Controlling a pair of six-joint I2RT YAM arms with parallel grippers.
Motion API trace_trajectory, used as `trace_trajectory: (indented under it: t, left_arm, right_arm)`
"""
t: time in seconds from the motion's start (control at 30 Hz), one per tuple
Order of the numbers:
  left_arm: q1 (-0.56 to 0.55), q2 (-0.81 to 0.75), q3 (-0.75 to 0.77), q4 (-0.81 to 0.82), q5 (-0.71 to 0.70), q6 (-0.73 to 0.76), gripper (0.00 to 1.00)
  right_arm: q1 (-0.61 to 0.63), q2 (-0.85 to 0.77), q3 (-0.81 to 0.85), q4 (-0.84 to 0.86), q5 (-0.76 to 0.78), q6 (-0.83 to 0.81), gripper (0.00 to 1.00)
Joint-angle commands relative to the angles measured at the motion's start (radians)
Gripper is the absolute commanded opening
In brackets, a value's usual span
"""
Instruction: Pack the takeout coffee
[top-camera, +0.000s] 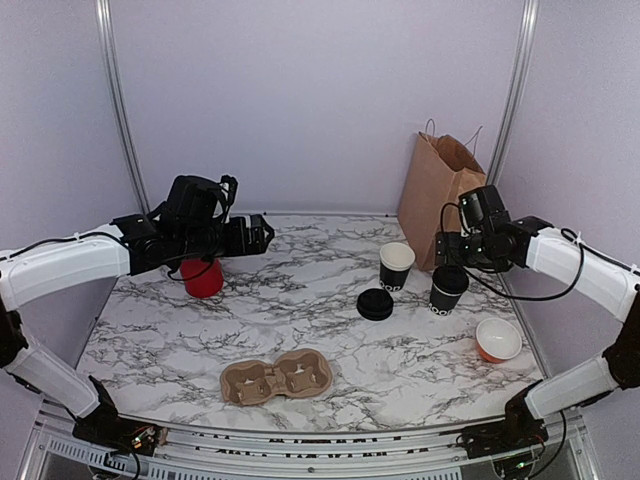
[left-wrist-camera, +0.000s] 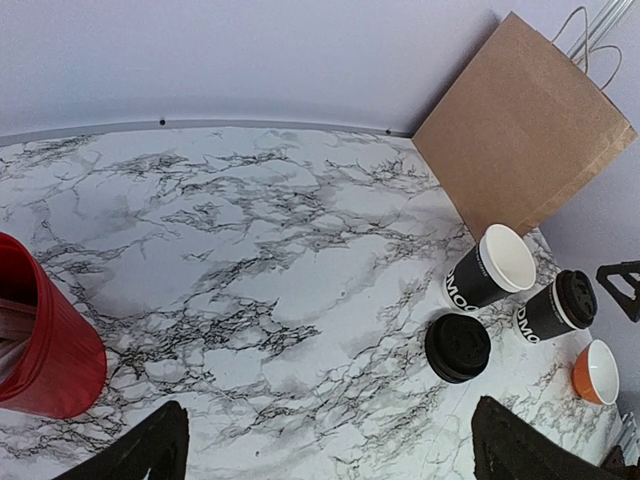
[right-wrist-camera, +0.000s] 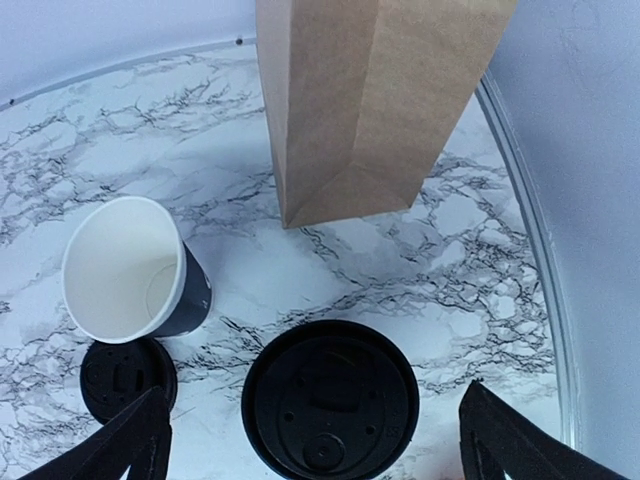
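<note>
Right claw (right-wrist-camera: 312, 395) spread wide over the lidded small black paper cup (top-camera: 448, 288), gripping nothing; brown cardboard cup carrier (top-camera: 276, 380) sits empty, so packing looks unstarted.

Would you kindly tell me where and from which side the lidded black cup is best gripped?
Grip the lidded cup on its side wall just below the lid, coming down from above. It stands upright, and the wider lid rim should stop slipping. The open right gripper hangs above it, fingers either side.
</note>
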Motion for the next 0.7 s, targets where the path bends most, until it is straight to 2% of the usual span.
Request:
trace_trajectory:
  t: [0.0, 0.27, 0.67]
  left_arm:
    - [0.004, -0.037, 0.040, 0.001, 0.007, -0.005, 0.99]
    - [0.004, -0.048, 0.034, 0.000, 0.000, -0.019, 0.99]
    - [0.004, -0.065, 0.037, -0.004, 0.001, -0.032, 0.99]
  right_arm:
    - [0.026, -0.032, 0.068, 0.040, -0.021, -0.026, 0.97]
    - [0.040, 0.022, 0.224, 0.039, -0.081, -0.080, 0.96]
    - [-0.041, 0.279, 0.676, -0.036, -0.148, -0.237, 0.93]
